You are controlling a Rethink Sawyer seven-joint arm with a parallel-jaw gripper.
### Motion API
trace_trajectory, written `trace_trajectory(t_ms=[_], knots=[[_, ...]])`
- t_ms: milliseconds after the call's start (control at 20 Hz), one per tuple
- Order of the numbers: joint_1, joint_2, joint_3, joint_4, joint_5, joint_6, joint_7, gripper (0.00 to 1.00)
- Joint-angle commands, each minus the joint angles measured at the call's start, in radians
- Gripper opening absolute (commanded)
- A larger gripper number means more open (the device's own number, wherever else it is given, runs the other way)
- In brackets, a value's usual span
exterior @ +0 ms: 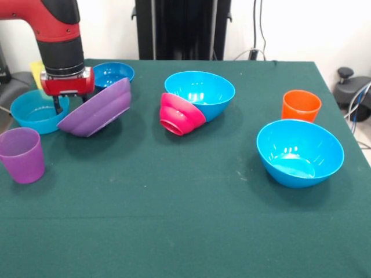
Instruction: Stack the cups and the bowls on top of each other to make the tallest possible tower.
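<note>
My gripper (71, 103) hangs at the left rear of the table, open at the wide purple bowl (97, 110), which tilts steeply with its underside toward the camera. A blue bowl (32, 113) sits just left of the gripper and a small blue bowl (114, 72) just behind the purple one. A magenta bowl (179, 114) lies on its side against a tilted blue bowl (203, 92) at mid-table. A large blue bowl (298, 152) and the orange cup (301, 105) stand at the right. The purple cup (22, 154) stands at the front left. The yellow cup (36, 72) peeks out behind the arm. No tower stands, and the yellow-orange bowl is out of view.
The green cloth table (174, 220) has open room across its front half. The robot's black pedestal (182, 29) stands at the far edge. Cables and dark equipment (353, 92) lie off the table's right side.
</note>
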Motion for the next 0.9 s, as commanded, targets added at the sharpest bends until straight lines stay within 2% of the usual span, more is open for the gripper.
trace_trajectory(t_ms=[50,400,500,550,900], knots=[[0.07,-0.002,-0.065,0.013,-0.069,-0.057,-0.036,1.0],[0.103,-0.032,-0.078,0.031,-0.046,-0.068,-0.022,1.0],[0.112,-0.033,-0.1,0.034,-0.038,-0.089,0.031,1.0],[0.113,-0.029,-0.11,0.036,-0.027,-0.098,0.037,0.0],[0.108,-0.027,-0.104,0.046,-0.01,-0.107,0.016,0.0]])
